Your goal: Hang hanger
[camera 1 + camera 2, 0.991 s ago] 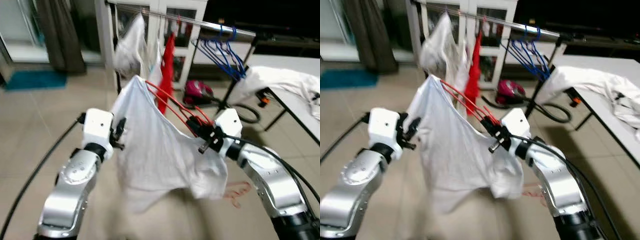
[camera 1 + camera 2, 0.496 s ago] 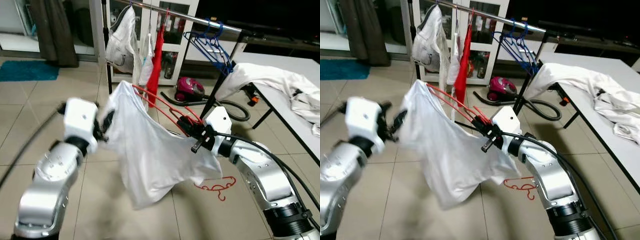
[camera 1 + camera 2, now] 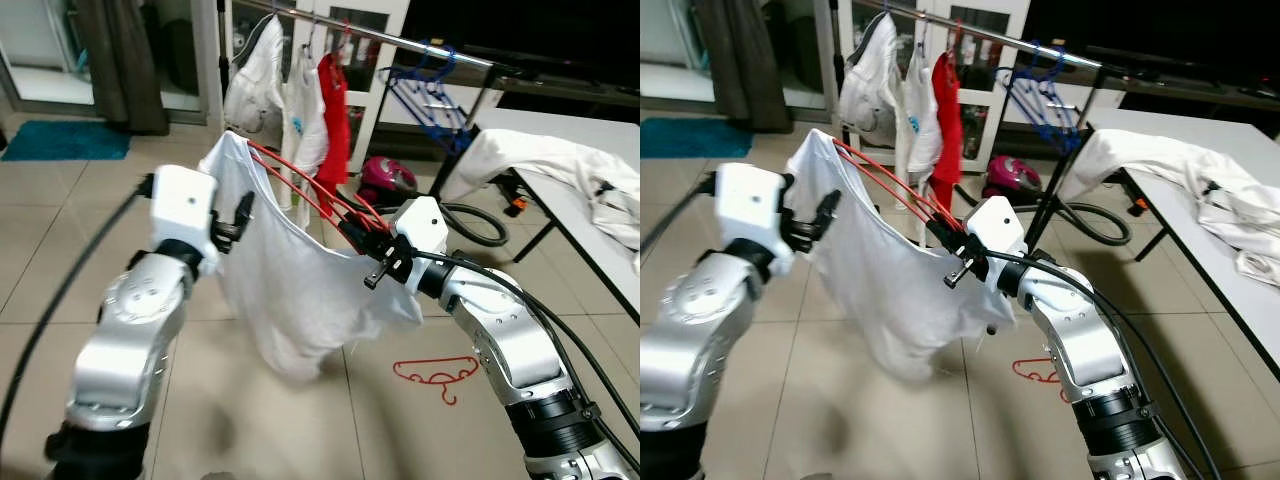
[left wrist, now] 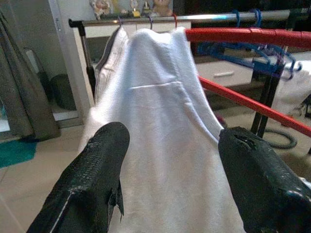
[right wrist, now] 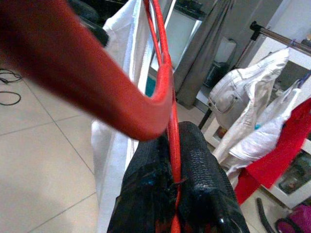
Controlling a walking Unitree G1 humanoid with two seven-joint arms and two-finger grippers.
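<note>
A red hanger (image 3: 300,185) carries a white shirt (image 3: 290,290) in mid-air in front of me. My right gripper (image 3: 358,232) is shut on the hanger's hook end; in the right wrist view its fingers (image 5: 199,165) clamp the red wire (image 5: 167,97). My left gripper (image 3: 243,212) is open beside the shirt's left shoulder. In the left wrist view the shirt (image 4: 160,126) hangs just beyond the two spread fingers (image 4: 92,179), with the hanger's red bar (image 4: 243,36) above. A clothes rail (image 3: 420,45) stands behind.
White and red garments (image 3: 300,100) and several blue hangers (image 3: 430,95) hang on the rail. Another red hanger (image 3: 435,371) lies on the tiled floor. A table (image 3: 562,205) with white clothes (image 3: 540,155) is on the right, and a pink vacuum cleaner (image 3: 390,178) sits under the rail.
The view has shifted as I move. My left gripper has come in close to the shirt's shoulder. The right gripper keeps its hold on the hanger.
</note>
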